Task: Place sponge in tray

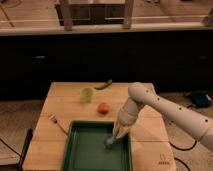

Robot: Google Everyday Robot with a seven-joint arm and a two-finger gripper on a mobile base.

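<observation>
The large green tray [85, 152] with a darker raised rim lies at the front of the wooden table [62, 102]. My gripper [111, 142] reaches down from the white arm [150, 102] on the right into the tray's right half, close to its floor. A small grey-blue thing [108, 145] shows at the gripper's tip, low over the tray floor; it may be the sponge, but I cannot tell whether the gripper holds it.
A small green cup [88, 94], a red-orange fruit [103, 107] and a green chili [104, 85] sit behind the tray. A pale fork-like utensil [56, 123] lies left of the tray. A dark cabinet front [100, 60] stands behind the table.
</observation>
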